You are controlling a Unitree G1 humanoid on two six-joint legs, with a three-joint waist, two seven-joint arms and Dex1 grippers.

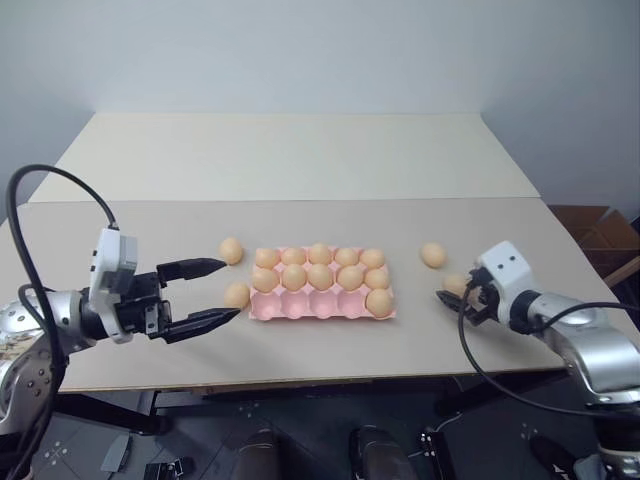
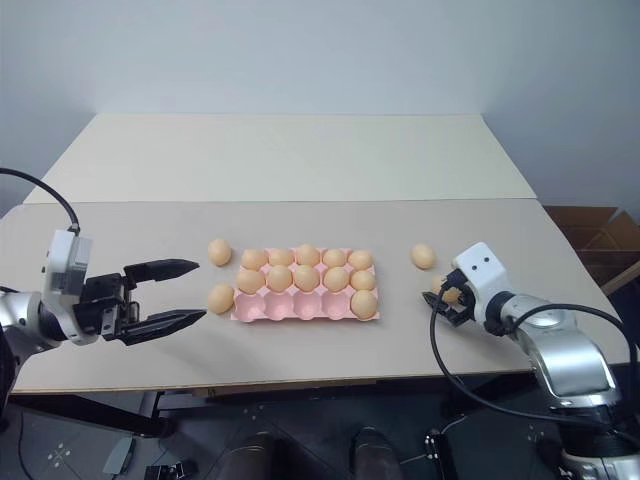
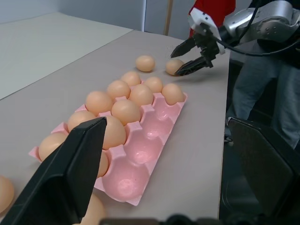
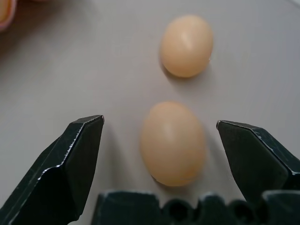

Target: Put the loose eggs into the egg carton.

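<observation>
surface: beige table [image 1: 300, 160], seam across | room: pale grey wall [image 1: 320, 50]

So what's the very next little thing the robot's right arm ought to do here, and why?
Probably close the right gripper gently on the nearer egg. Its fingers stand open on either side of that egg, which lies on the table apart from the other loose egg beyond it. The pink carton has empty cups in its near row.

Matt, smooth egg [image 4: 173, 143] between the black plastic fingers [image 4: 70, 164]; pink moulded egg carton [image 3: 140, 154] faintly glossy; table [image 1: 300, 160] matt.
</observation>
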